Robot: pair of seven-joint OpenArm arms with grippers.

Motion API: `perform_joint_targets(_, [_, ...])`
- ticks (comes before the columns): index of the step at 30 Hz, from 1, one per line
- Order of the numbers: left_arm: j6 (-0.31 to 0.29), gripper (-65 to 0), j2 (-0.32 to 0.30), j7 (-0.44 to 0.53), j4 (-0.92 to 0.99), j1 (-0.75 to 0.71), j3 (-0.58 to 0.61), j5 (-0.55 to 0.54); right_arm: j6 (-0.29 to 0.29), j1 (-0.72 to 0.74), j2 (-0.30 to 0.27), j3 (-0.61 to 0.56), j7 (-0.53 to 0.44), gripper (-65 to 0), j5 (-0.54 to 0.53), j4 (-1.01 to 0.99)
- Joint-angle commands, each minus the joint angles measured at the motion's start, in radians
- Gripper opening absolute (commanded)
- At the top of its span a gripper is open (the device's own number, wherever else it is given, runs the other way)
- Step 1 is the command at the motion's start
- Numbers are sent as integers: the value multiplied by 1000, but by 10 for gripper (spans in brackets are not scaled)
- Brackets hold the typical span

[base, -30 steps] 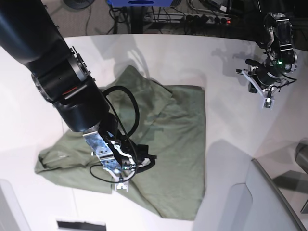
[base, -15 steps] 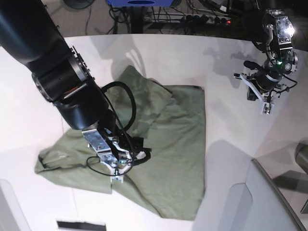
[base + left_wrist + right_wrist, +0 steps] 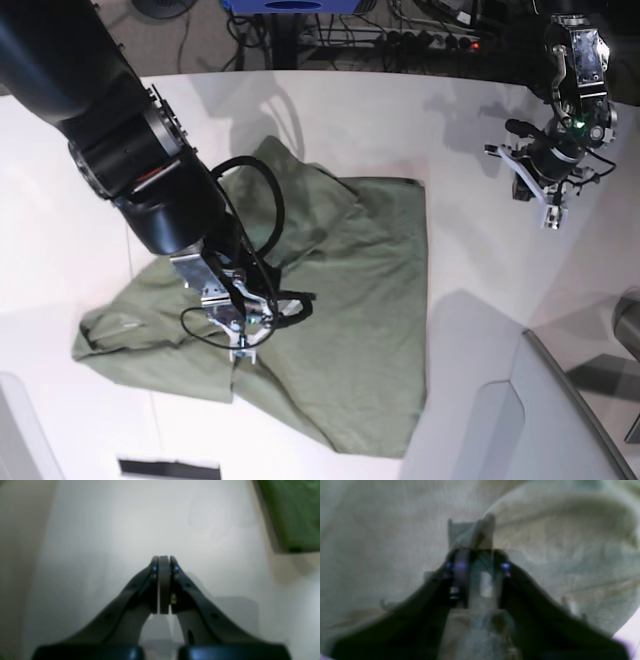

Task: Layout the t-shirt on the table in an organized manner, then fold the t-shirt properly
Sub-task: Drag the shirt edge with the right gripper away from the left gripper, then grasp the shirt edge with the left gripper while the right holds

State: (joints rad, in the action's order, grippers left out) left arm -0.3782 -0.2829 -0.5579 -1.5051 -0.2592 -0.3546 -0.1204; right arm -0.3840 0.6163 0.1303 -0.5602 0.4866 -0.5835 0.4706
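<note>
The olive-green t-shirt point(image 3: 370, 290) lies crumpled and partly spread on the white table point(image 3: 480, 250), one part bunched toward the left. My right gripper point(image 3: 243, 350) is down on the shirt's lower middle. In the right wrist view this gripper point(image 3: 476, 552) is partly open and closing, with a ridge of the t-shirt point(image 3: 545, 542) standing up between the fingers. My left gripper point(image 3: 553, 213) hovers above bare table at the far right, apart from the shirt. The left wrist view shows the left gripper point(image 3: 164, 560) shut on nothing, pads touching, with a corner of the t-shirt point(image 3: 295, 512) at the upper right.
A grey angled panel point(image 3: 540, 420) with a dark edge rises at the lower right. Cables and a power strip point(image 3: 430, 40) lie beyond the table's curved far edge. A dark strip point(image 3: 168, 467) sits at the bottom edge, and a dark object point(image 3: 628, 325) at the right edge.
My right gripper has gone from wide open to partly open, closing on a fold of the shirt, and has shifted slightly up and left. The left gripper has moved slightly farther back.
</note>
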Motion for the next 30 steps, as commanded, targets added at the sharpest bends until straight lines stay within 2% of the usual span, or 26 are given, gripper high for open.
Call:
perform_joint_targets(1, [2, -650, -14, 20, -15, 7, -5, -6, 3, 32, 4, 4, -4, -650, -2, 15])
perform_joint_targets(3, [2, -650, -14, 20, -15, 7, -4, -6, 3, 32, 4, 4, -4, -636, -2, 17])
perform_joint_targets(7, [2, -650, -16, 20, -15, 7, -11, -6, -2, 23, 4, 4, 5, -650, -2, 87])
perform_joint_targets(11, [2, -650, -17, 20, -15, 7, -14, -6, -17, -11, -5, 4, 114, -650, -2, 254])
perform_joint_targets(16, [2, -650, -17, 20, -15, 5, -14, -6, -186, -69, -90, 6, 203, -650, -2, 459])
perform_joint_targets(18, [2, -650, -17, 20, -15, 5, -14, -6, -218, -97, -120, 56, 240, -650, -2, 518])
perform_joint_targets(23, [2, -650, -17, 20, -15, 5, -14, -6, -217, -186, -183, 262, 335, -650, 0, 636])
perform_joint_targets(28, [2, -650, -16, 20, -15, 10, -5, -6, -215, -221, -195, 283, 387, -650, 0, 706])
perform_joint_targets(30, [2, -650, -11, 20, -16, 13, -4, -5, -214, -221, -162, 283, 384, -650, 3, 698])
